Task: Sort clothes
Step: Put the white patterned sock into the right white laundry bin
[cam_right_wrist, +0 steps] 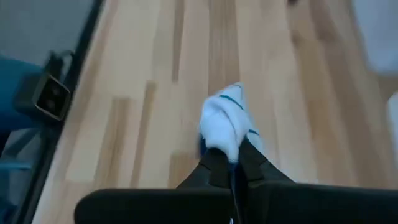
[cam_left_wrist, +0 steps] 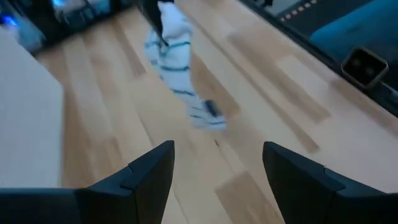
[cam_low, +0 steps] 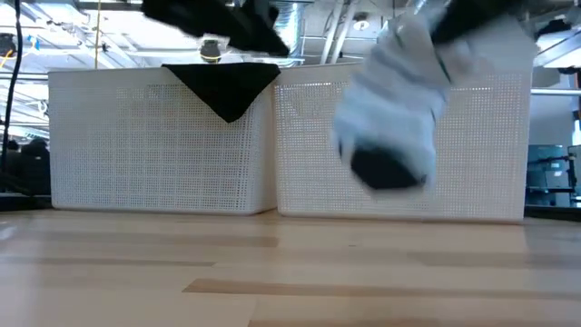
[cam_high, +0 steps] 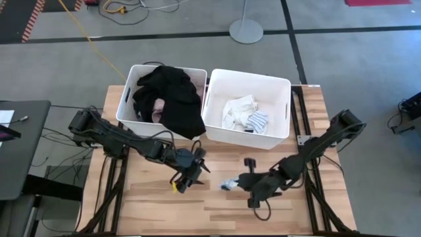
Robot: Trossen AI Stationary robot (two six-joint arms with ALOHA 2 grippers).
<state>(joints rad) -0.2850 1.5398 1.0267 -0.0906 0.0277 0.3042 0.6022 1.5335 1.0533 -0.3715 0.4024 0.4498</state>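
Striped sock (cam_right_wrist: pixel 225 127) clenched in right pincer (cam_right_wrist: pixel 230 163) above wooden table (cam_high: pixel 217 204); left pincer (cam_left_wrist: pixel 217 165) released, empty

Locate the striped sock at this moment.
The striped sock hangs pinched in the right end effector, lifted above the wooden table in front of the right-hand white bin in the high view.

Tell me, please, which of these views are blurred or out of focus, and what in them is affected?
Low view: the striped sock hanging close to the lens is a soft smear, while the bins behind stay fairly crisp. Left wrist view: the same sock is streaked by motion blur. Right wrist view: the sock in the right gripper looks soft. High view: sharp throughout.
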